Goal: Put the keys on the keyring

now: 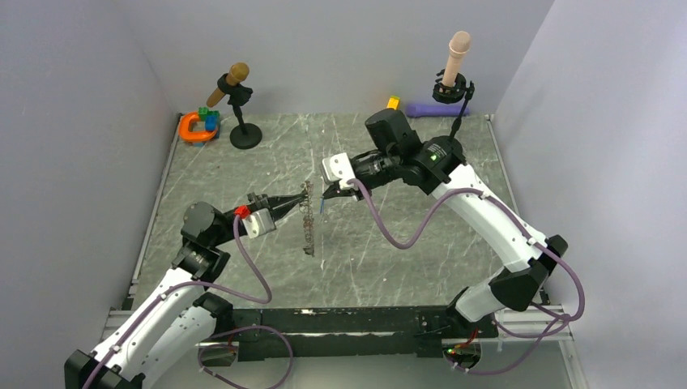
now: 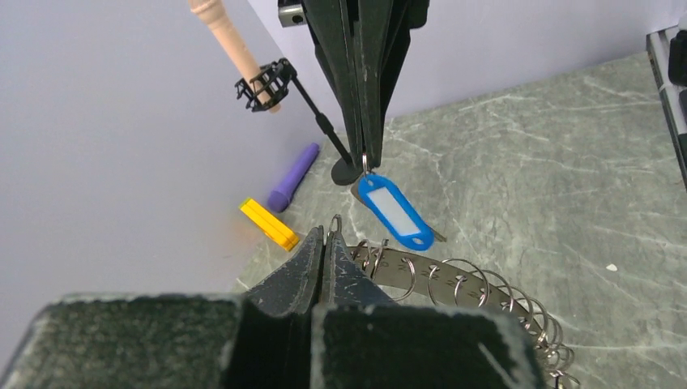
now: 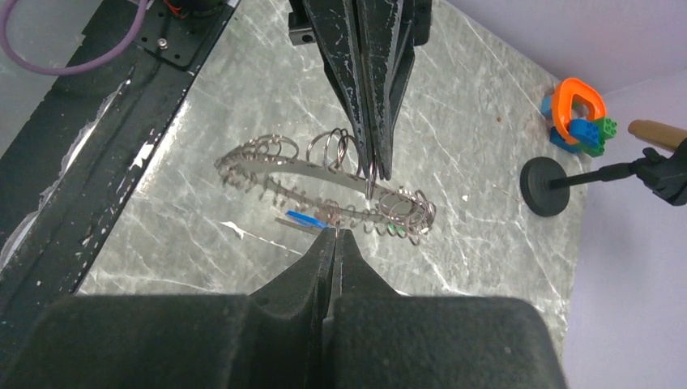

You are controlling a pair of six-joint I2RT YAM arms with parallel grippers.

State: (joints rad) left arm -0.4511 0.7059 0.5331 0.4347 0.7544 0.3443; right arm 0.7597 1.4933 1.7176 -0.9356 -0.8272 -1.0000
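The keyring (image 3: 304,168) is found over the middle of the tabletop, a little toward the left edge. From above it is seen edge-on, as a thin line running from far to near. One of the small loops at its far end is pinched by the left gripper (image 1: 301,198), whose jaws are pressed together on it. The rest of the keyring hangs clear of the tabletop.

The right gripper (image 1: 328,193) is likewise closed, and the small wire ring of the blue key (image 2: 394,211) is clamped at its tips. The blue key hangs tilted below those tips, just beside the pinched loop. Whether it touches the keyring cannot be told. The two grippers are pointed at each other, tips close together but apart.

An orange toy (image 1: 193,126) with coloured blocks is seen in the far left corner, with a black stand (image 1: 245,134) carrying a brown wooden piece just beside it. Along the far edge toward the right, a yellow block (image 1: 393,103), a purple cylinder (image 1: 433,109) and a second stand (image 1: 452,87) holding a pale wooden piece are seen.
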